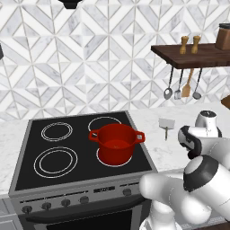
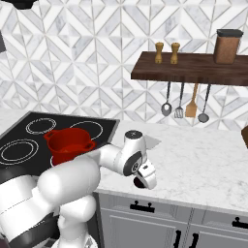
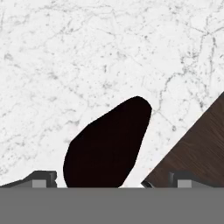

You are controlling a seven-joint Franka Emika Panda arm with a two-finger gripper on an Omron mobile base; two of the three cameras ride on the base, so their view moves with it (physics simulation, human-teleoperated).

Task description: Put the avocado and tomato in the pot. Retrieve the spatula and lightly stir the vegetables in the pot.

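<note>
Fingers [image 3: 43, 178] set wide apart in the hand view, one tip at each side of the avocado [image 3: 107, 146], not yet touching it and holding nothing. Avocado lying on the white marble bench [image 3: 87, 52], dark and egg-shaped, narrow end pointing away from the hand, with a brown wooden surface [image 3: 197, 144] just beside it at one corner; hard to tell what that surface belongs to. Step in hand, judged from this: the first pick, the avocado, with the lift to the pot not yet started. Next move probably calls for a little more descent, then a close across the wide part of the fruit, since the rounded skin could slip out of a shallow grip. In the right base view, gripper [image 2: 145, 181] low over the front edge of the bench, well apart from the red pot [image 2: 69, 144] on the stove; a bit of dark shape under the hand, too small to read there. Left base view gives what the others do not: the pot [image 1: 117, 144] seen from above, with nothing clearly inside, and the spatula [image 1: 166, 124] lying on the bench near the stove.
</note>
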